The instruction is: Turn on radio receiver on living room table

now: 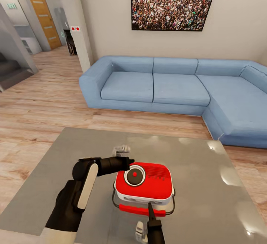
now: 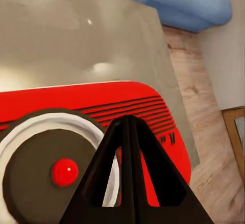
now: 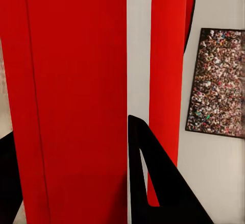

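Left tool (image 1: 129,161) over radio receiver (image 1: 146,183); glossy table (image 1: 207,184), blue sofa (image 1: 178,88).

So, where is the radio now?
In the head view, the radio is held in my right gripper, up over the table, near its front edge, before the sofa.

A big blue sofa (image 1: 174,88) sits against the wall. Above it hangs a picture of a crowd (image 1: 172,2). The wood floor (image 1: 40,99) runs back to a brown door (image 1: 43,16). Grey stairs (image 1: 11,70) stand off to the side.
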